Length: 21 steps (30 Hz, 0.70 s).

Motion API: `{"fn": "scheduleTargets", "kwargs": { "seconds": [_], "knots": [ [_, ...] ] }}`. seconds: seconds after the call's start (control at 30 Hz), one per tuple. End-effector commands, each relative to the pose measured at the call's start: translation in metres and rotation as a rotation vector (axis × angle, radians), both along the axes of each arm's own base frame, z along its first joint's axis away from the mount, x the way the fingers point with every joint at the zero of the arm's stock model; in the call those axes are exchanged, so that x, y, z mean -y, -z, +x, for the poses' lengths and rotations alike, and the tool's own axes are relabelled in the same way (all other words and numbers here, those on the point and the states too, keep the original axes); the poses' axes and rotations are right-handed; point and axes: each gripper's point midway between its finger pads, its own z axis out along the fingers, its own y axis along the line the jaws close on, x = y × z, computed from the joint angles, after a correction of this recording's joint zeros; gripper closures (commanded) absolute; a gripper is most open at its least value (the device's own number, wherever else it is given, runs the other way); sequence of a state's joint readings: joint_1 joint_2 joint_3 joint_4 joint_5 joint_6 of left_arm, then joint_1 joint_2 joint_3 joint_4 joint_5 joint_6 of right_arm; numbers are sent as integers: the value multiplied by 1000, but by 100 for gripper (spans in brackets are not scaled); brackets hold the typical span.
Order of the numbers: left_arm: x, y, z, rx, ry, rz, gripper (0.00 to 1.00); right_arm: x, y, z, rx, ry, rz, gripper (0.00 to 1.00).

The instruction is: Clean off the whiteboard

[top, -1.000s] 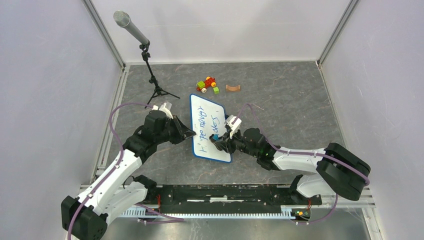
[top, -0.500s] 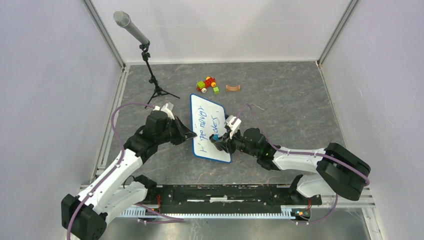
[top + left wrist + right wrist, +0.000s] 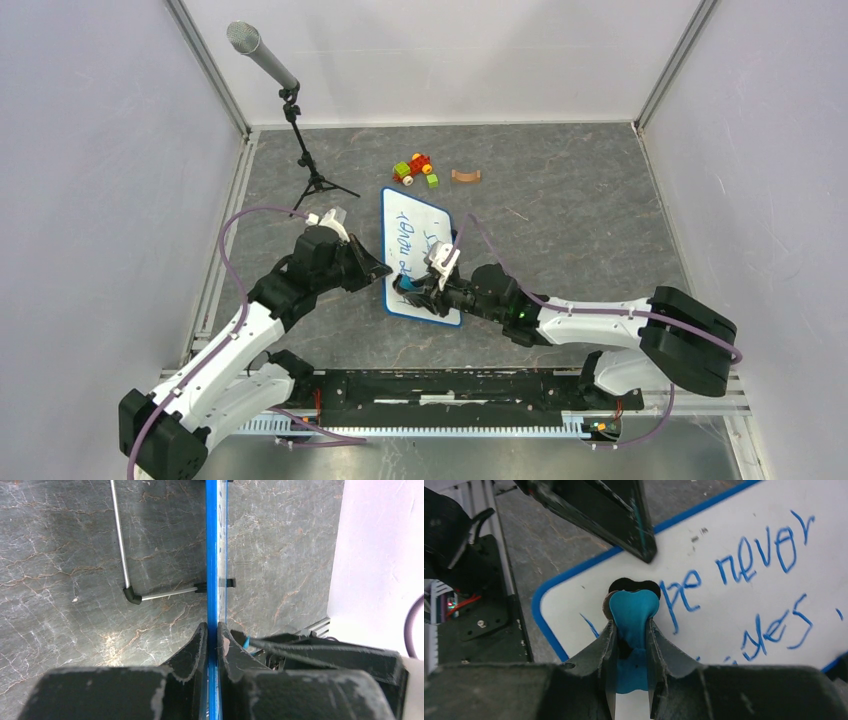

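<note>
The whiteboard [image 3: 425, 215] stands tilted on a wire stand on the grey table with blue handwriting [image 3: 754, 560] across it. My left gripper [image 3: 383, 268] is shut on its left blue rim, seen edge-on in the left wrist view [image 3: 212, 555] between the left gripper's [image 3: 212, 632] two black fingers. My right gripper [image 3: 408, 290] is shut on a blue eraser [image 3: 633, 611], whose rounded tip presses on the whiteboard [image 3: 724, 625] near its near-left corner, amid the writing. One left finger [image 3: 614, 510] shows at the top of the right wrist view.
A microphone on a black tripod [image 3: 300, 150] stands at the back left; one tripod leg [image 3: 120, 540] lies close to the board's rim. Small toy bricks [image 3: 415, 168] and a brown curved piece [image 3: 465, 176] sit beyond the board's far end.
My right gripper has moved the eraser a short way towards the board's near-left corner, and blue writing still shows beside it. The left gripper keeps its place on the rim.
</note>
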<state>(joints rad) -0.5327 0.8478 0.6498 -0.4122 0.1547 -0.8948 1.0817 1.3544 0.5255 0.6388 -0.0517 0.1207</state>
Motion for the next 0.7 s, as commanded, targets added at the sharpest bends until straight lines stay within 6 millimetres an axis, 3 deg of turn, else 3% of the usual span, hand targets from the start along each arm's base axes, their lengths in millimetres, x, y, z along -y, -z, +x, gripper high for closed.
{"fn": "scheduleTargets", "kwargs": {
  "seconds": [0.0,0.2,0.53,0.67],
  "knots": [
    [14,-9,0,0,3,-56,98,-31,-25,-23,17,-121,56,77],
    [17,-15,0,18,4,-58,98,-28,-11,-12,11,-61,11,77],
    [13,-19,1,34,0,-33,98,44,49,20,-115,187,-104,77],
    [12,-21,0,42,3,-36,98,51,62,20,-153,194,-128,77]
  ]
}}
